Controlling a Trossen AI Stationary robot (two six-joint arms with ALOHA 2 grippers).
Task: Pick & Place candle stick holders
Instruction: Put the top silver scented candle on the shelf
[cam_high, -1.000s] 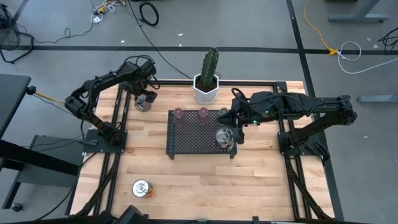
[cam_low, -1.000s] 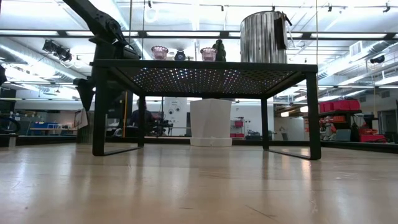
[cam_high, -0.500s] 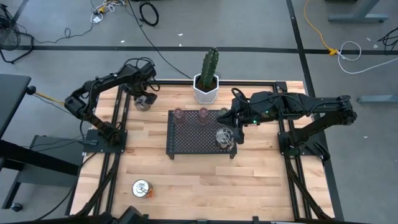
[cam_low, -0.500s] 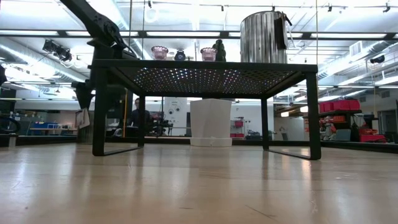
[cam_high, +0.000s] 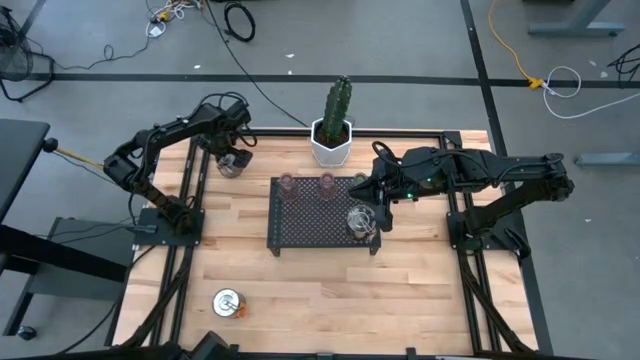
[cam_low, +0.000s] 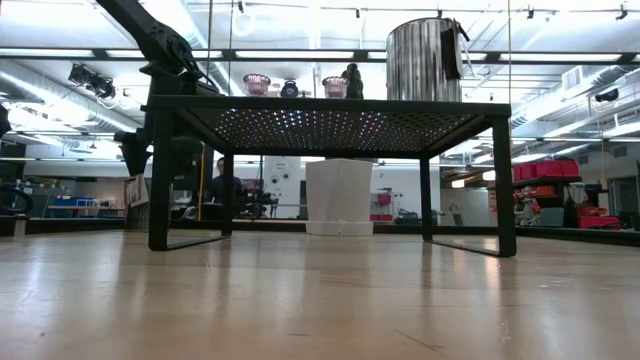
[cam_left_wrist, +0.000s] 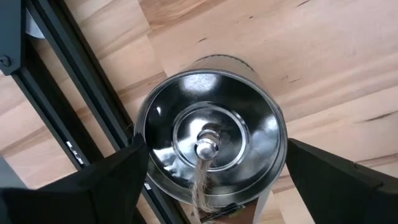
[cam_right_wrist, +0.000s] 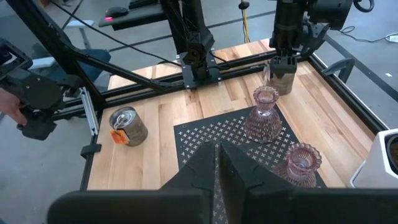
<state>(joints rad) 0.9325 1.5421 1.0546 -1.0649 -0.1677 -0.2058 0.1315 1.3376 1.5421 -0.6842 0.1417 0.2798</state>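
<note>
A shiny silver candle stick holder stands upright on the wood at the table's far left. My left gripper points down over it, open, with one finger on either side of its rim. A second silver holder and two pink glass holders stand on the black mesh tray. A third silver holder with an orange tag sits near the near left corner. My right gripper hangs shut above the tray's right end and holds nothing. My left gripper comes from above, pointing down. Its fingers stand close against two opposite sides of the holder's rim. Whether they touch the rim, I cannot tell. The holder stands upright on the table.
A white hexagonal pot with a cactus stands at the far edge behind the tray. Black frame rails run along the table's left edge, close beside the far-left holder. Bare wood lies in front of the tray.
</note>
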